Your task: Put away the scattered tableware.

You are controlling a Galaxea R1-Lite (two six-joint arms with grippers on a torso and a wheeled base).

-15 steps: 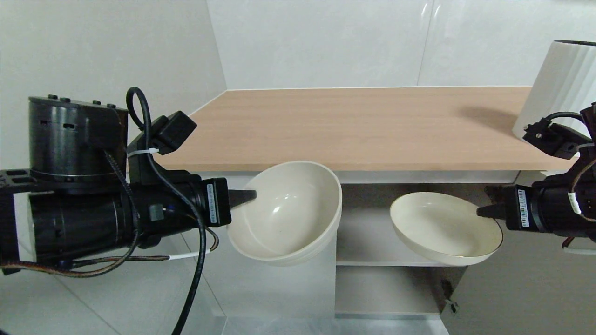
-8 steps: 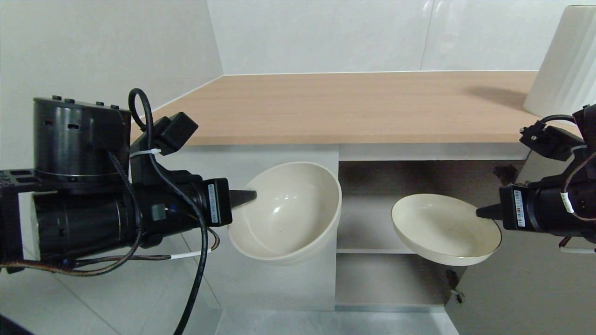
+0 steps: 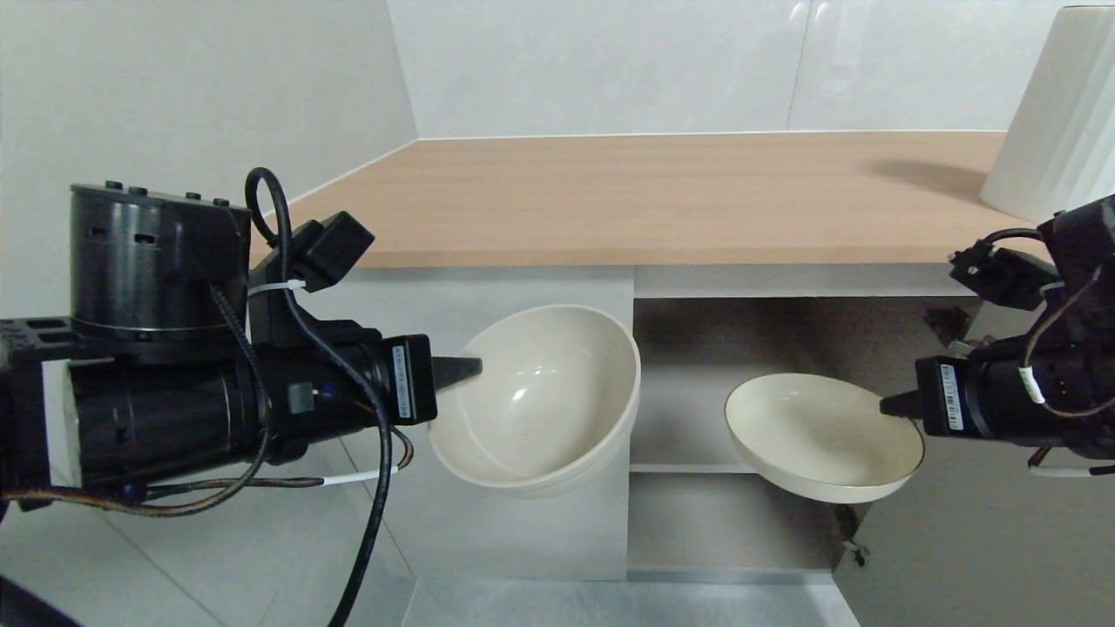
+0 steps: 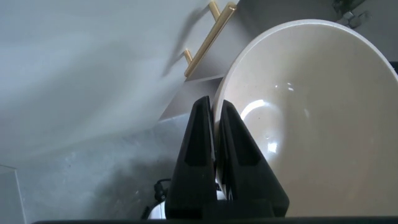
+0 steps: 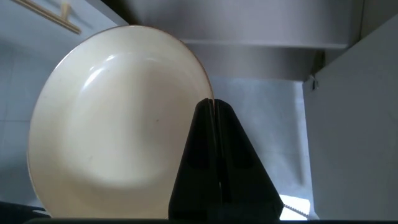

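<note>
The left gripper (image 3: 456,369) is clenched on the near rim of a deep cream bowl (image 3: 533,409), the rim being pinched between the two black fingers (image 4: 200,134). The bowl is held in the air, tilted so that its opening faces up and towards the robot, in front of the closed white cabinet panel (image 3: 514,531) below the front edge of the wooden bench (image 3: 662,200), towards its left end. The right gripper (image 3: 888,406) is closed on the right-hand rim of a shallow cream plate (image 3: 819,431). The plate is carried nearly level, slightly tilted, in front of the open cabinet compartment (image 3: 784,335) beneath the bench's front edge, above the level of the inner shelf (image 3: 679,440). Bowl and plate are apart, with the cabinet's vertical divider seen between them. A tall white ribbed cylinder (image 3: 1058,122) stands at the right end of the bench. A brass-coloured bar handle (image 4: 210,34) is seen on a cabinet front beyond the bowl.
</note>
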